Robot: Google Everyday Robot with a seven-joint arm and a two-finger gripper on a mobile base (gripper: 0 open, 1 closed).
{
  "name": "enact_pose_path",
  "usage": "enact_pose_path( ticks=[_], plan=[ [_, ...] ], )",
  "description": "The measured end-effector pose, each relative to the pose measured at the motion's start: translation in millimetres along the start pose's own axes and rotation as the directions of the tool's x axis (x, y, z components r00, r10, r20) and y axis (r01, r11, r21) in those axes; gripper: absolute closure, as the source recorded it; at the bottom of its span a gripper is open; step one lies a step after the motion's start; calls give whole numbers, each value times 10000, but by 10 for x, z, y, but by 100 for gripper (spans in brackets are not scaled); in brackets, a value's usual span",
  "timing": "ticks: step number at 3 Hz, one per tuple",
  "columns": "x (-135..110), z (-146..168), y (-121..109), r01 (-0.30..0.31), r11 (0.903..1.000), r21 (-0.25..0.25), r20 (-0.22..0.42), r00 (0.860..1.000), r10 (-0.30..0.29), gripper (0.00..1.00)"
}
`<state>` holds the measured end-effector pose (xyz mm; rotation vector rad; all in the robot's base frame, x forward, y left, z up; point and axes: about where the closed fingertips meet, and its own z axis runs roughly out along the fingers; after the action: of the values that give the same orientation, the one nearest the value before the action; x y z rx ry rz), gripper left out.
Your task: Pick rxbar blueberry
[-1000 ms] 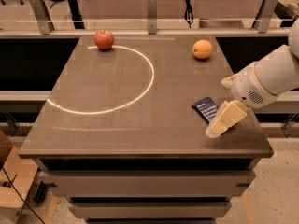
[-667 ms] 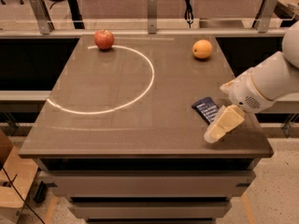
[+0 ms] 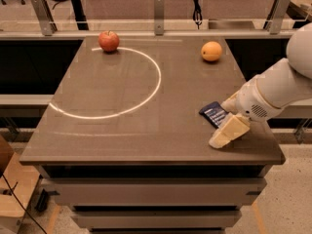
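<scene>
1. While reaching for rxbar blueberry [image 3: 212, 113], flat near table's [image 3: 122, 135] right front edge, hangs gripper [image 3: 228, 130] over its right end.
2. Cannot tell pincer's state, apart or together.
3. Judged the grasp approach; next calls for straddling, clamping, lifting.

Pincer [image 3: 226, 133] low at right, angled down

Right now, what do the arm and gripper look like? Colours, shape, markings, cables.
The arm is smooth white, built of rounded, bulbous shells, with a small round grey speckled patch near the wrist. The gripper, at the table's front right by the rxbar blueberry, is a pale cream, blocky wedge. No cables or lettering show.
</scene>
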<state>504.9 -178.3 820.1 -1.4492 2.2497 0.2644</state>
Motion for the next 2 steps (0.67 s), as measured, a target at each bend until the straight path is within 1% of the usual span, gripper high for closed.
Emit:
enact_pose_path(
  ticks=[2],
  plan=[
    [-50, -96, -8, 2, 10000, 5, -13, 10000, -2, 87]
  ],
)
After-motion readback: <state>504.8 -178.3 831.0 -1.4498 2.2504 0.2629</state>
